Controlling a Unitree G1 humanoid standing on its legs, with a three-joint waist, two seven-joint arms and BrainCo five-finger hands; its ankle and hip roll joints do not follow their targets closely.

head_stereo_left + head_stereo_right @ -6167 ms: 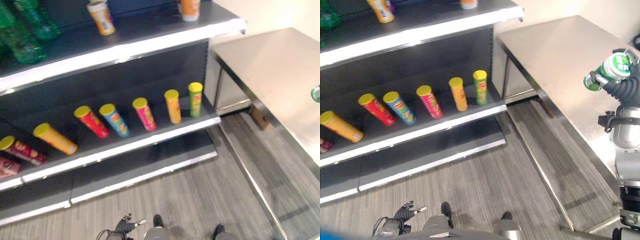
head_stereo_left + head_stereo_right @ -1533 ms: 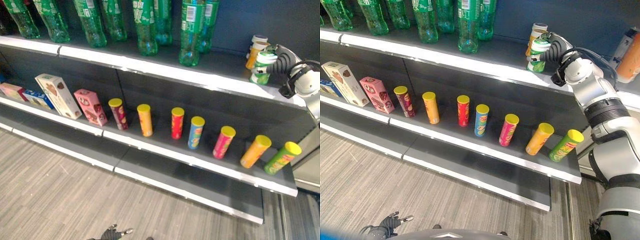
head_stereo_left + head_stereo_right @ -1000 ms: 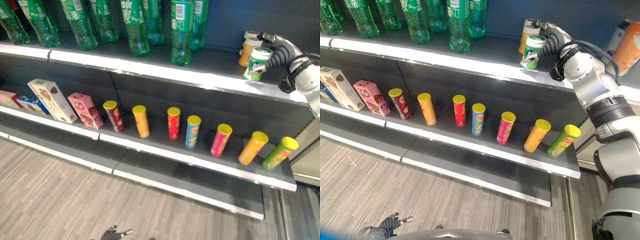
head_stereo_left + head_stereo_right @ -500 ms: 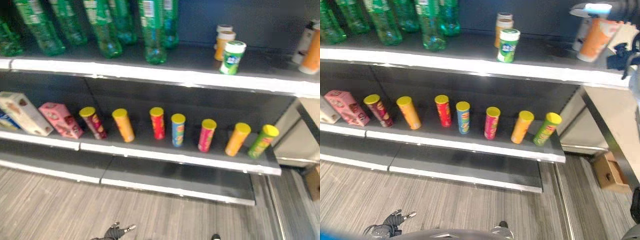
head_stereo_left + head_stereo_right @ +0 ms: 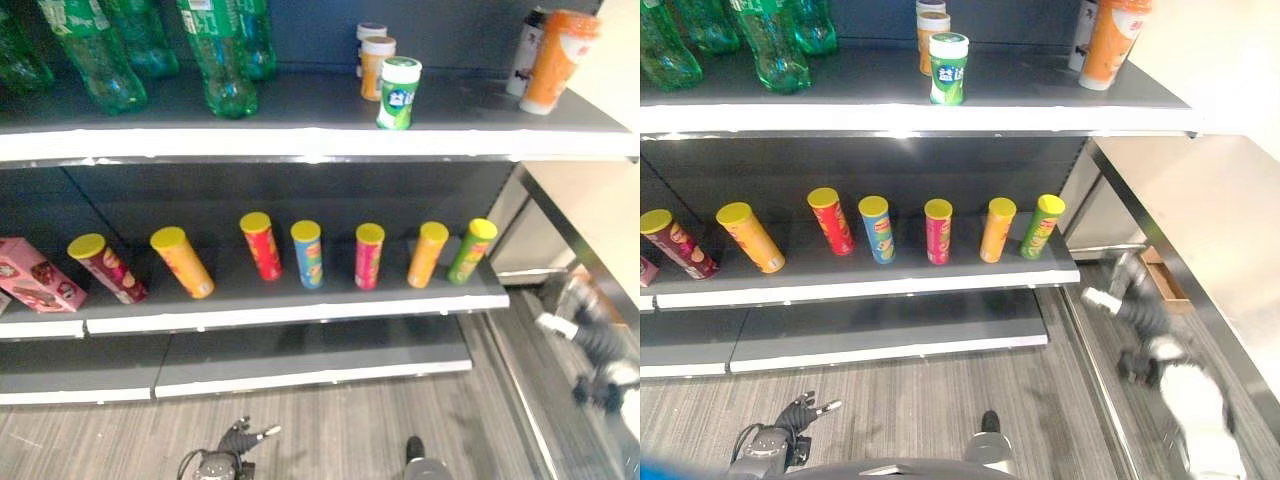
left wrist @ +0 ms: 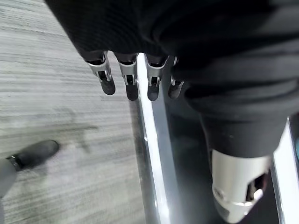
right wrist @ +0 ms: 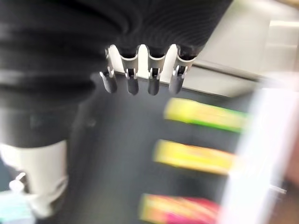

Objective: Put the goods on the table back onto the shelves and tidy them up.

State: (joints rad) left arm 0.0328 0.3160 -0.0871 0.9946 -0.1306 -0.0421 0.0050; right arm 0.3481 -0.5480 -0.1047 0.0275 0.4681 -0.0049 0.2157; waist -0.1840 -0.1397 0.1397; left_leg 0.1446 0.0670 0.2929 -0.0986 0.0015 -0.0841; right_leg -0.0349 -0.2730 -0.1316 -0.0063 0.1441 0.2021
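One green white-capped can (image 5: 398,93) is standing upright on the top shelf (image 5: 300,140); right hand (image 5: 1118,297) is hanging with relaxed, empty fingers.

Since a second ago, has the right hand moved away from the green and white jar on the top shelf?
Yes. The right hand has dropped from the top shelf to beside the lower shelf's right end, open and empty; the green and white jar stands alone.
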